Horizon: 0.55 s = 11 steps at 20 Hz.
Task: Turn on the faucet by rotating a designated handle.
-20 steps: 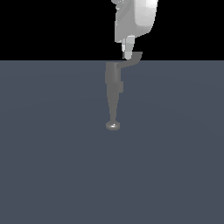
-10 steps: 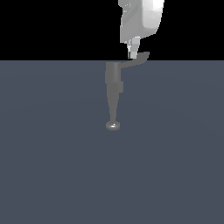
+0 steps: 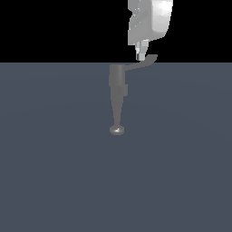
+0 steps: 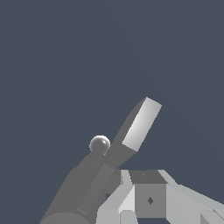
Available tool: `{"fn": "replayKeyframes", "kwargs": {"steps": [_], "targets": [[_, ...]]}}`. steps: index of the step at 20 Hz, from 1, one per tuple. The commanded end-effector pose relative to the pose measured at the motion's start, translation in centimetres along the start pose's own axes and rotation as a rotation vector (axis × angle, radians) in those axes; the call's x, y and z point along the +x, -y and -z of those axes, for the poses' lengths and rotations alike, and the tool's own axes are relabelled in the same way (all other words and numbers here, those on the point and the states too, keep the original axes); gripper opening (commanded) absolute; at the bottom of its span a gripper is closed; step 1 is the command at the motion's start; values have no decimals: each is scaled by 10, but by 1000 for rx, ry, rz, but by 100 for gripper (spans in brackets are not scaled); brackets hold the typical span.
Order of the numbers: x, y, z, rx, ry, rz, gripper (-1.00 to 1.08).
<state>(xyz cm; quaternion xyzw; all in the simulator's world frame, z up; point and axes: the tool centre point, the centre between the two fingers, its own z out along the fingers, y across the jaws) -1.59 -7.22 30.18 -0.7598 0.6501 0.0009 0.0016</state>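
The grey faucet (image 3: 117,84) stands in the middle of the exterior view, its spout tapering toward me to a round shiny tip (image 3: 117,130). The handle (image 3: 144,62), a thin flat lever, sticks out from the body's top toward the exterior view's right, its end bent slightly up. My white gripper (image 3: 141,56) hangs just above it, fingertips against the lever near its outer end, with nothing held and the fingers looking shut. The wrist view shows the handle (image 4: 141,124), the faucet body (image 4: 76,190) with its shiny tip (image 4: 99,145), and my gripper (image 4: 146,177) beside the lever's base.
A flat dark blue-grey surface (image 3: 54,172) spreads around the faucet on every side. Black background lies behind it. No other objects show.
My gripper has shifted toward the exterior view's right. The handle's tip has swung the same way with it and now reaches further out from the body.
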Motion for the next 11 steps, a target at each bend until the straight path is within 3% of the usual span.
{"fn": "replayKeyframes", "kwargs": {"steps": [1, 11], "targets": [[18, 2, -1, 0, -3, -23, -100], [40, 17, -2, -1, -3, -33, -100]]}}
